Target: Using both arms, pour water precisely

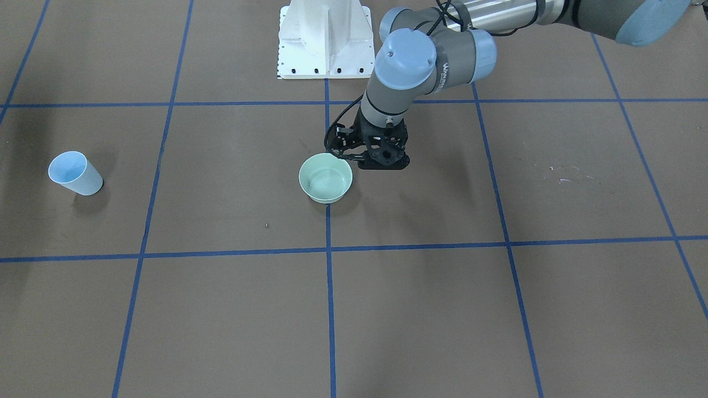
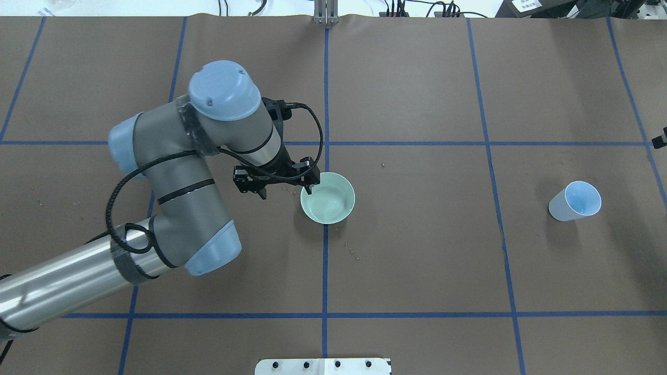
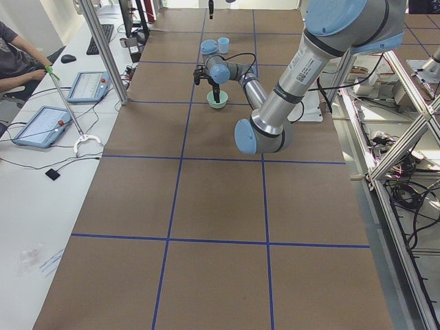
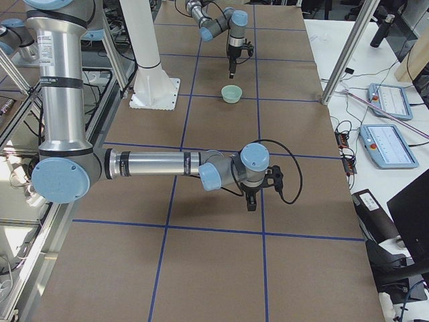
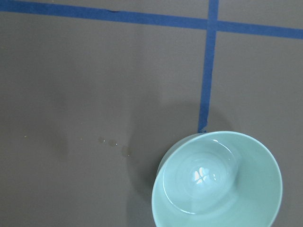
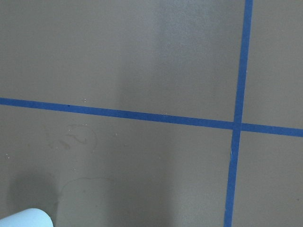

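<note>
Water shows only as a white glint at the bottom of the mint bowl, mid-table on a blue tape line. Left gripper hangs just beside it, fingers spread wide and holding nothing, one tip by the rim. Right gripper is well away, near the pale blue cup — can't tell its fingers.

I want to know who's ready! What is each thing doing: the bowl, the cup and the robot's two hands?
Bowl: upright, a glint at the bottom, maybe water.
Cup: upright, not held.
Left hand: open, empty, one finger at the bowl's rim.
Right hand: cannot tell if open or shut.
</note>
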`<state>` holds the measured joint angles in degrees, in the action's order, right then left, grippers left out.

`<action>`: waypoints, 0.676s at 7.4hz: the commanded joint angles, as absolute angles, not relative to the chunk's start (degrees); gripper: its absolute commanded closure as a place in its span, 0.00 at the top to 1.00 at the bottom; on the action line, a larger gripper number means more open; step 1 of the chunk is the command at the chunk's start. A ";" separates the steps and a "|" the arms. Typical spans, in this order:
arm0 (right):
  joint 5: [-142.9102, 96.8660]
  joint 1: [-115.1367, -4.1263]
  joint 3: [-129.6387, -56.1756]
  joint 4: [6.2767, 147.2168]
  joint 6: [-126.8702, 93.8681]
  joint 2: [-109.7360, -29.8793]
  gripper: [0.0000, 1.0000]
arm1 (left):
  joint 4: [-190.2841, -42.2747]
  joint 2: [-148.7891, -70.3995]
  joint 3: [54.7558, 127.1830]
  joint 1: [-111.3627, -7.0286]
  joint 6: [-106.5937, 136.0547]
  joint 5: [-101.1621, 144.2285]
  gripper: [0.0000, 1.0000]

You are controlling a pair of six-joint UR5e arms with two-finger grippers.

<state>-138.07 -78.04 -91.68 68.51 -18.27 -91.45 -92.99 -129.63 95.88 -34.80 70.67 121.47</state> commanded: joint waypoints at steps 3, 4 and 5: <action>-137.98 -69.35 -94.22 52.39 -39.25 -96.59 0.99 | -92.90 -122.34 102.66 -35.77 70.93 121.38 0.99; -137.90 -69.35 -94.22 52.38 -43.12 -96.42 0.99 | -92.90 -122.26 102.57 -35.77 70.93 121.29 0.99; -137.64 -69.35 -94.22 51.86 -42.63 -96.59 0.99 | -92.99 -122.08 102.57 -35.77 70.93 121.20 0.99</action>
<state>-137.75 -69.52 -94.14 52.45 -40.94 -96.48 -92.93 -122.31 102.54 -35.74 70.90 121.31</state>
